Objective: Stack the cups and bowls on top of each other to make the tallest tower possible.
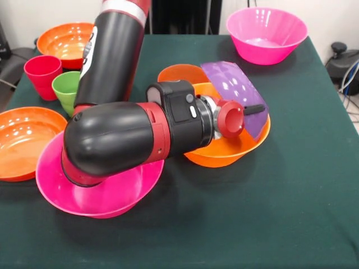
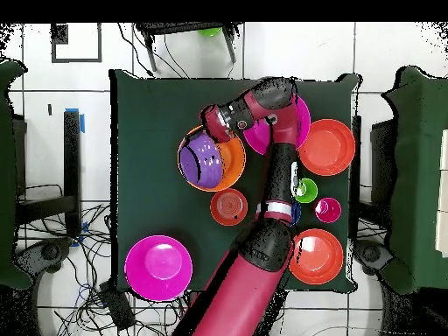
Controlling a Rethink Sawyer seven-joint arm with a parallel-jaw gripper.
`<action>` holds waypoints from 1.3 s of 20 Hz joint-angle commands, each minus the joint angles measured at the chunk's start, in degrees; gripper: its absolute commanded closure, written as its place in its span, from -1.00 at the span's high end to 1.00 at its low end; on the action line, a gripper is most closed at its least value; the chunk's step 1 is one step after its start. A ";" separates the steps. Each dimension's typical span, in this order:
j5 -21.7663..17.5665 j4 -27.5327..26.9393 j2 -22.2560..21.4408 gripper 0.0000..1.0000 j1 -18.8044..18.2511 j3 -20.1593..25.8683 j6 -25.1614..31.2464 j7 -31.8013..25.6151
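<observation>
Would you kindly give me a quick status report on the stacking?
Gripper at purple bowl, finger state unclear. Purple bowl tilted inside large orange bowl. No tower yet. Cups untouched.

**Red and black arm, glossy shells**

The arm [image 1: 115, 137] is built of thick rounded segments in glossy black, joined by red rings. A bulbous black elbow housing has a red rim at its underside. The upper link is a black cylinder with a silver-white band and a red collar near the top, and a white marking runs along its side. Toward the wrist sits a black boxy block with small pale buttons, then a metallic ring and a red round cap
</observation>
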 commanded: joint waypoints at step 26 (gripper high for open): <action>-30.99 -9.26 7.33 1.00 -1.59 35.20 18.08 3.98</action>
